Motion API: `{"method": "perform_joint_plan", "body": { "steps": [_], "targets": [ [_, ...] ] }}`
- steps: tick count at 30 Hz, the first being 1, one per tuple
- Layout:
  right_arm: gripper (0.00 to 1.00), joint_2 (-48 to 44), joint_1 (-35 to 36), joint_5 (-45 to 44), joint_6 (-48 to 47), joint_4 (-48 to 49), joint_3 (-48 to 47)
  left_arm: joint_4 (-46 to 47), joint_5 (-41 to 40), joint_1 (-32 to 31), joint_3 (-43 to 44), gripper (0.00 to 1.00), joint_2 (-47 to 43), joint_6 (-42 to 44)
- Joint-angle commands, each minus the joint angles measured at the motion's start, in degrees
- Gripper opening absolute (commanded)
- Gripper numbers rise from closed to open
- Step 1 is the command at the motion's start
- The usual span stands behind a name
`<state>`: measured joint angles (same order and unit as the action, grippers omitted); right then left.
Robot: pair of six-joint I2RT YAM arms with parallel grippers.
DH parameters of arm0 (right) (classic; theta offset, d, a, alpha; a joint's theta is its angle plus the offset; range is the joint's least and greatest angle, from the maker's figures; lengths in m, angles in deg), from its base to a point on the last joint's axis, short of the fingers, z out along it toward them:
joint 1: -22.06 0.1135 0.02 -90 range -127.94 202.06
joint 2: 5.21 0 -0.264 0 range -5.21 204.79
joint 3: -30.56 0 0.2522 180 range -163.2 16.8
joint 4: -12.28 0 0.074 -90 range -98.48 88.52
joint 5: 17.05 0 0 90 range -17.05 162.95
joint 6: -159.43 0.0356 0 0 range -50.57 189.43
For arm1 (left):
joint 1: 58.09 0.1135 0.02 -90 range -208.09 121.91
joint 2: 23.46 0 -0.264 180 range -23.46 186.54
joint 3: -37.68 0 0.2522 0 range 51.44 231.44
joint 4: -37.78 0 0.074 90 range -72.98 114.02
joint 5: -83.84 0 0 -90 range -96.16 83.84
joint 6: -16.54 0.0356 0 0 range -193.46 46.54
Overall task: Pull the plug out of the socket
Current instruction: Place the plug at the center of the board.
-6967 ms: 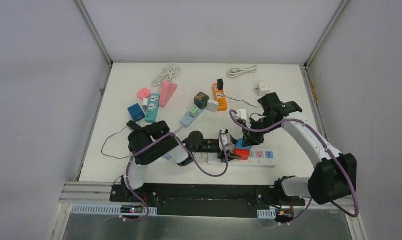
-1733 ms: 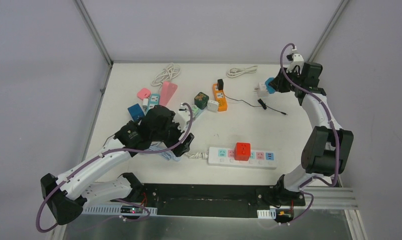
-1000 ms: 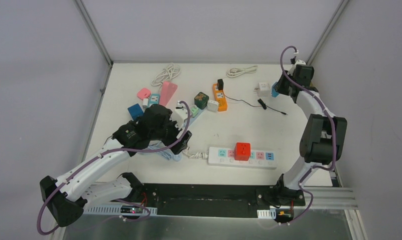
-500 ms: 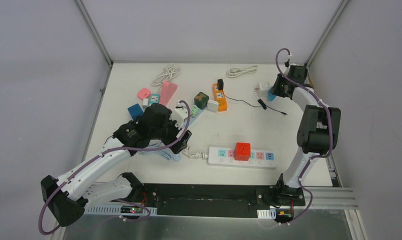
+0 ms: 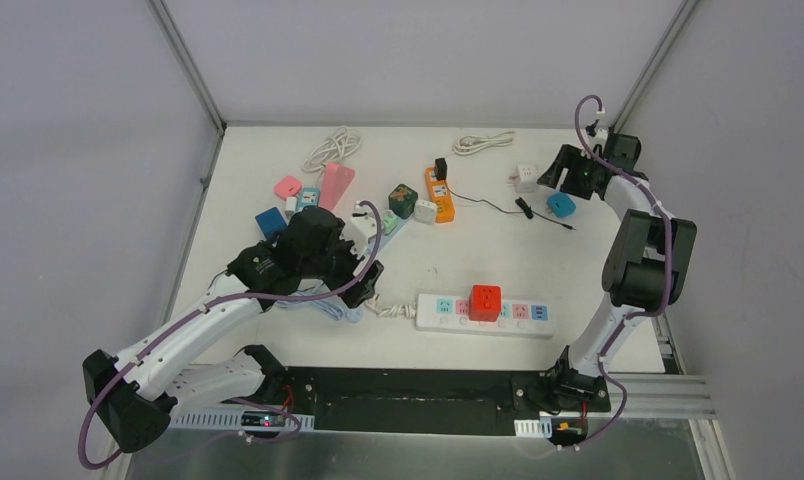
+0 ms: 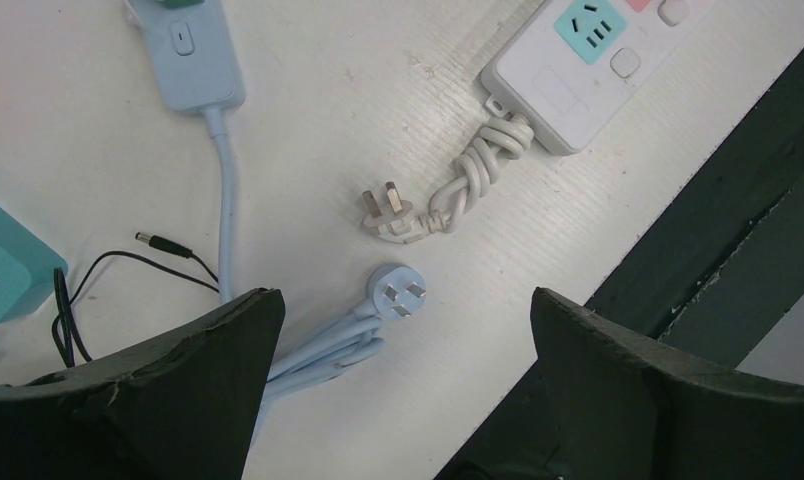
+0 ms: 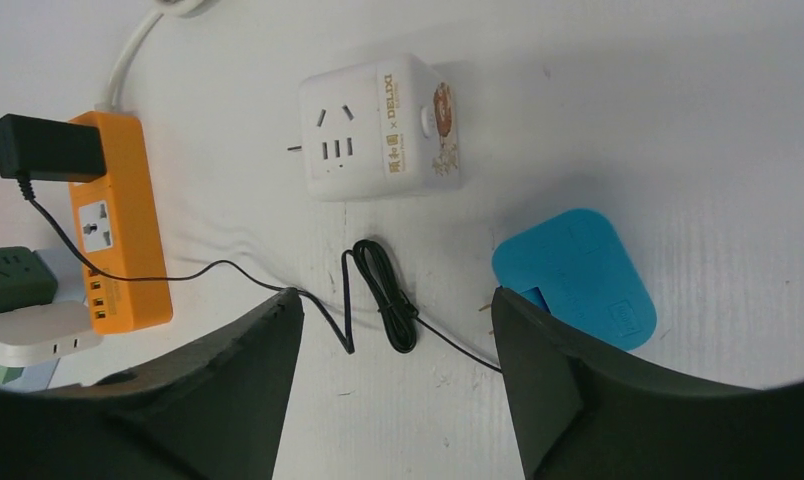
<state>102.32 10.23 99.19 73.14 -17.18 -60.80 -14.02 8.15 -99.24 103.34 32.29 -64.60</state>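
The blue plug [image 5: 561, 205] lies loose on the table at the far right, free of any socket; the right wrist view shows it [image 7: 574, 275] beside the right finger. My right gripper [image 5: 565, 184] [image 7: 394, 298] hovers just above it, open and empty. The white power strip [image 5: 518, 314] lies near the front edge with a red cube adapter [image 5: 484, 300] plugged into it. My left gripper [image 5: 368, 281] [image 6: 406, 296] is wide open and empty over a light-blue cable plug [image 6: 400, 292], left of the strip's end [image 6: 578, 70].
A white cube socket [image 7: 381, 125], a coiled black cable [image 7: 383, 295] and an orange strip [image 7: 108, 225] lie by the right gripper. The strip's white three-pin plug [image 6: 388, 215] and a light-blue strip [image 6: 188, 60] lie under the left wrist. Several coloured adapters [image 5: 308, 200] sit at the back left.
My right gripper has opened and let go of the blue plug, which now lies on the table at the far right. The left arm has risen and its gripper has opened wider.
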Motion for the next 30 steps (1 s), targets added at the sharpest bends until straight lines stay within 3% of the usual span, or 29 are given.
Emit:
{"method": "perform_joint_plan", "body": {
  "steps": [1,5,14,24,30],
  "targets": [
    [0.72,-0.4,0.1,2.5,0.8,1.1,-2.5,1.1,1.0,0.5,0.0,0.99,-0.2,1.0],
    [0.71,-0.3,0.0,3.1,-0.4,0.3,-2.6,1.1,0.8,0.6,-0.1,0.99,-0.2,1.1],
    [0.71,-5.3,-0.1,21.0,-13.0,-7.5,-2.0,1.1,0.9,1.1,0.0,0.99,-0.3,1.1],
    [0.72,-16.4,0.0,33.3,-23.3,-12.3,4.9,1.2,2.5,1.4,0.1,0.99,-0.3,1.0],
    [0.78,-25.0,0.1,39.9,-32.6,-17.7,9.5,1.4,4.1,1.5,0.2,0.99,-0.4,0.7]
  ]
}}
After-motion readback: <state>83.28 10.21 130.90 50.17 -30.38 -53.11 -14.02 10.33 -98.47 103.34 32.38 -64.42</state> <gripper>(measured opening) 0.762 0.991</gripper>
